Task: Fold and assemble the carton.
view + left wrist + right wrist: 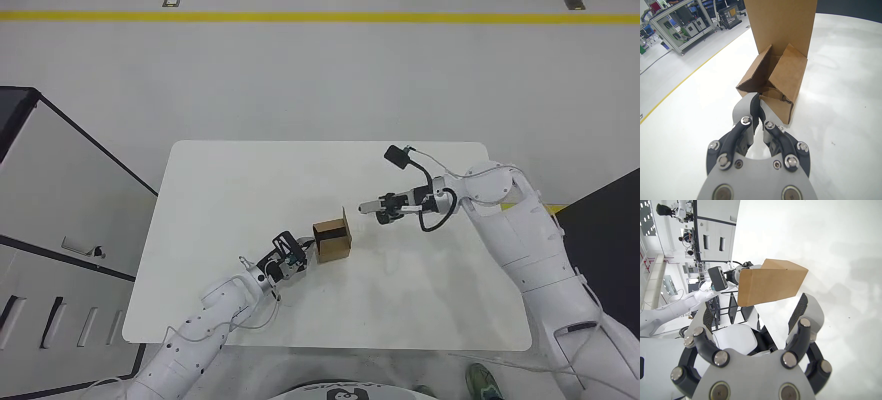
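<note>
- A small brown corrugated-cardboard carton (332, 241) (787, 75) (770, 283) stands near the middle of the white, round-cornered counter (250, 200) (838, 75) (829, 237), its top open.
- One long flap of the carton stands upright on the side facing the right arm. Two shorter side flaps lean partly inward over the opening, and a low flap lies along the side nearest the left arm.
- The left end effector (298, 252) (757, 98) sits low, just beside the carton on the side facing the left arm. Its fingers are pressed together, and their tips touch the near rim where the low flap meets a side flap. I cannot tell whether any cardboard is caught between them.
- The right end effector (368, 208) (754, 306) hangs above the counter on the opposite side, near the upright flap but apart from it. Its fingers are spread wide and hold nothing.
- The carton lies between the two end effectors.
</note>
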Action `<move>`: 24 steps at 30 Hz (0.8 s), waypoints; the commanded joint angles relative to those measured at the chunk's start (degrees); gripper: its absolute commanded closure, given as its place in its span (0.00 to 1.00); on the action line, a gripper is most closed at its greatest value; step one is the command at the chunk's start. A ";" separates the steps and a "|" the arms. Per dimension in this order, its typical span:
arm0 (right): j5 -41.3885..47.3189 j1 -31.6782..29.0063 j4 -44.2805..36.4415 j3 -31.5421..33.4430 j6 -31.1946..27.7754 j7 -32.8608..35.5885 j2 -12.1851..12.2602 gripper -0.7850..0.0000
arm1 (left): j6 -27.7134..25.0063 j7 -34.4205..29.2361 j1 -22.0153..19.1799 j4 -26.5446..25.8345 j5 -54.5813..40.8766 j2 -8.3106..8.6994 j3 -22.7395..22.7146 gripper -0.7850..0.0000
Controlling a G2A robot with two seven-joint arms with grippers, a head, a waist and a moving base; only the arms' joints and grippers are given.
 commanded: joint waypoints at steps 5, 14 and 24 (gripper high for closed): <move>-2.80 0.25 -1.70 -2.65 0.11 -1.12 -0.28 0.31 | 0.00 0.00 0.00 0.00 0.00 0.00 0.00 1.00; -4.53 1.69 -1.07 -4.62 -0.52 -1.50 -0.47 0.70 | 0.00 0.00 0.00 0.00 0.00 0.00 0.00 1.00; -6.55 4.14 -0.68 -7.91 -0.34 -2.63 -1.23 0.73 | 0.00 0.00 0.00 0.00 0.00 0.00 0.00 1.00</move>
